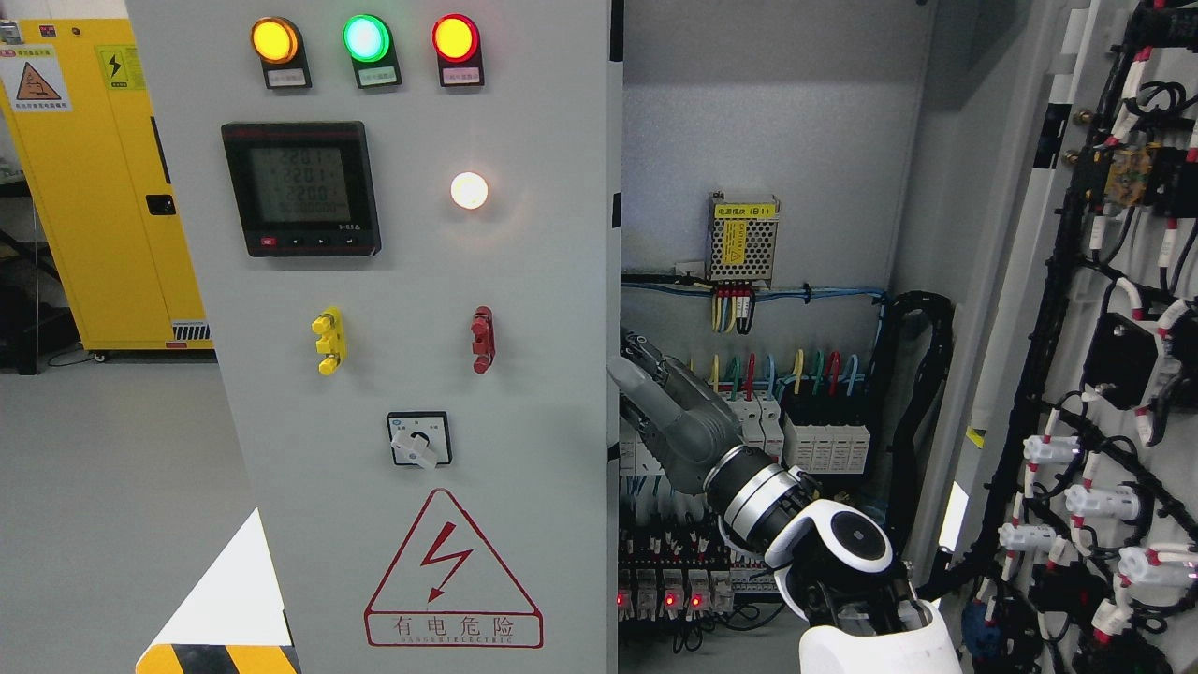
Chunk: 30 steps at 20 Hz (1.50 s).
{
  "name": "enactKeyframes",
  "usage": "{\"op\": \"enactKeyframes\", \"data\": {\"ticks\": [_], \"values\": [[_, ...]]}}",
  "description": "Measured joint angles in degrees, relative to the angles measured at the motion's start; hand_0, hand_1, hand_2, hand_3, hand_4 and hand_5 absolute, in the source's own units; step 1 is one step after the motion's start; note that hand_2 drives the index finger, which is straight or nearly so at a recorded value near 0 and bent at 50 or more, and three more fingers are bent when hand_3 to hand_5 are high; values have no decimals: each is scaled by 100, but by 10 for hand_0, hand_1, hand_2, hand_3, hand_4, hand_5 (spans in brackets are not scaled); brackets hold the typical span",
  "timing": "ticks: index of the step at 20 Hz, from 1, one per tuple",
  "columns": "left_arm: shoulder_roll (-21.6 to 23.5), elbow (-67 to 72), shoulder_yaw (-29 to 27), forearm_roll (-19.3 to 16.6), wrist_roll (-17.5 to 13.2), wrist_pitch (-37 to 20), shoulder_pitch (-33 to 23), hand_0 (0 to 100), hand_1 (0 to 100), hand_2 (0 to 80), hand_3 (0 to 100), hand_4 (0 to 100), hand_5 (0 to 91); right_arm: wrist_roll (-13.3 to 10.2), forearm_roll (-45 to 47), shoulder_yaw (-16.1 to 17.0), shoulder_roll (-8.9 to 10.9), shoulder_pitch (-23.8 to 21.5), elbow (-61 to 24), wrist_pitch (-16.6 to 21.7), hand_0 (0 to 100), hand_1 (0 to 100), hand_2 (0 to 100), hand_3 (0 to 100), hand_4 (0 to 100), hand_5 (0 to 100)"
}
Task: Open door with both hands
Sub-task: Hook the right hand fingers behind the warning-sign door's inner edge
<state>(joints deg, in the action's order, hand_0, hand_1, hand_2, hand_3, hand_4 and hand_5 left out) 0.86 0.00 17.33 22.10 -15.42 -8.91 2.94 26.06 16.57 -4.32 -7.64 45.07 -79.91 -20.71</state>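
Reaching inside the cabinet, the right robot hand (655,393) rests uncurled, holding nothing, beside the stiff, heavy left door's (421,374) free edge, the likeliest hold.

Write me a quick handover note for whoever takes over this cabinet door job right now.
Right hand: reaching in from lower right to the inner edge of the left door; whether its fingers grip the edge cannot be told.
Left hand: not in view.
Right door: swung open, wiring side showing; cabinet interior exposed.
Left door: closed or nearly so, panel facing the camera.
Left to do: probably open the left door.
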Motion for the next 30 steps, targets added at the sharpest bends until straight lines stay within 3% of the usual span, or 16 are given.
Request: {"op": "enactKeyframes", "data": {"ticks": [10, 15, 26, 30], "values": [[-52, 0, -1, 2, 0, -30, -1, 120, 556, 0, 0, 0, 0, 33, 56, 65, 6, 122, 143, -9, 0, 500, 40, 0, 0, 0], [-64, 0, -1, 3, 0, -33, -2, 120, 556, 0, 0, 0, 0, 393, 62, 77, 8, 153, 185, -9, 0, 500, 40, 0, 0, 0], [-77, 0, -1, 0, 0, -33, -4, 120, 556, 0, 0, 0, 0, 515, 65, 100, 13, 350, 354, 0, 0, 500, 40, 0, 0, 0], [-80, 0, -1, 0, -1, -36, -4, 120, 556, 0, 0, 0, 0, 672, 64, 107, 16, 414, 419, 1, 0, 500, 40, 0, 0, 0]]}}
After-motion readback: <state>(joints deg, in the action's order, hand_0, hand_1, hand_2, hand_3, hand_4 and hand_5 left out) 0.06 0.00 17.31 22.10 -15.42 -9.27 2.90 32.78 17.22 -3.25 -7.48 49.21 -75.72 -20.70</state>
